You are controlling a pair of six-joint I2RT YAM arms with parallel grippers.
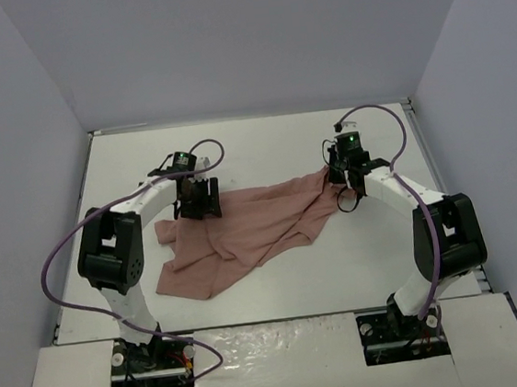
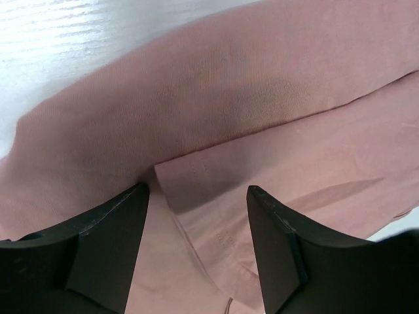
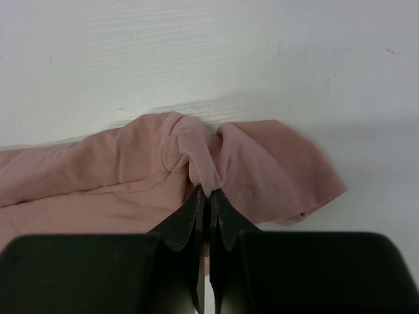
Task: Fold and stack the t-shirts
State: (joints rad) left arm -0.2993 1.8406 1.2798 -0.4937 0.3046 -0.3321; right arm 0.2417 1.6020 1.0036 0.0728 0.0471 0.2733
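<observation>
A dusty-pink t-shirt [image 1: 245,236] lies crumpled across the middle of the white table, stretched from lower left up to the right. My left gripper [image 1: 198,200] is down on its upper left edge. In the left wrist view its jaws [image 2: 198,188] stand apart over the cloth [image 2: 229,85], with a stitched hem running between them. My right gripper [image 1: 339,178] is at the shirt's upper right corner. In the right wrist view it [image 3: 209,191] is shut on a pinched ridge of the pink fabric [image 3: 98,176], beside a sleeve hem. No print shows.
The white table [image 1: 263,147] is boxed in by grey walls at the back and both sides. Purple cables [image 1: 61,251] loop from each arm to the bases at the near edge.
</observation>
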